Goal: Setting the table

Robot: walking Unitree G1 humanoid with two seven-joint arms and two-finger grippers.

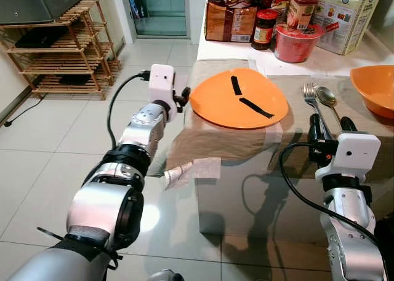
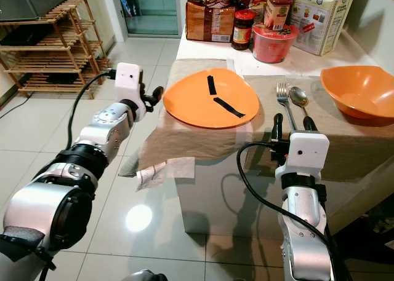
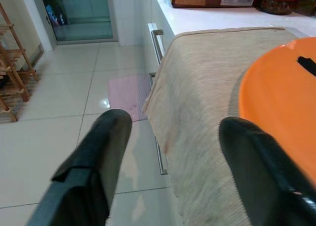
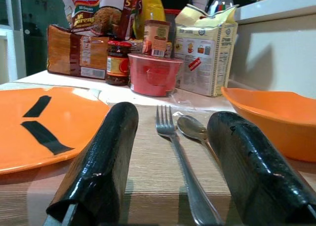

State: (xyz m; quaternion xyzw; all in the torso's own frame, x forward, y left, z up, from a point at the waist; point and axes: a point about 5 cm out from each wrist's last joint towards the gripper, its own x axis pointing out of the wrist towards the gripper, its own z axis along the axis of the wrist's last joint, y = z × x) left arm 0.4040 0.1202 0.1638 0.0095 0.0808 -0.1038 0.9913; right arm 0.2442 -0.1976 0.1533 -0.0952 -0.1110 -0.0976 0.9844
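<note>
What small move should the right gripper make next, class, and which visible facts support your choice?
Probably ease the right gripper forward and down over the silver metal fork. Its black fingers are open, empty and aligned either side of the fork, which lies beside the silver spoon on the beige cloth.

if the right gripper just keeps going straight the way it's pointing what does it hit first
Most likely the red tub at the back of the counter. Whether it slides over the handles of the fork and spoon, lying side by side on the cloth below the open jaws of the right gripper, is unclear.

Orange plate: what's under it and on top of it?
The flat orange plate lies on a beige woven cloth and carries two black tape strips. The cloth beneath the plate is hidden.
</note>
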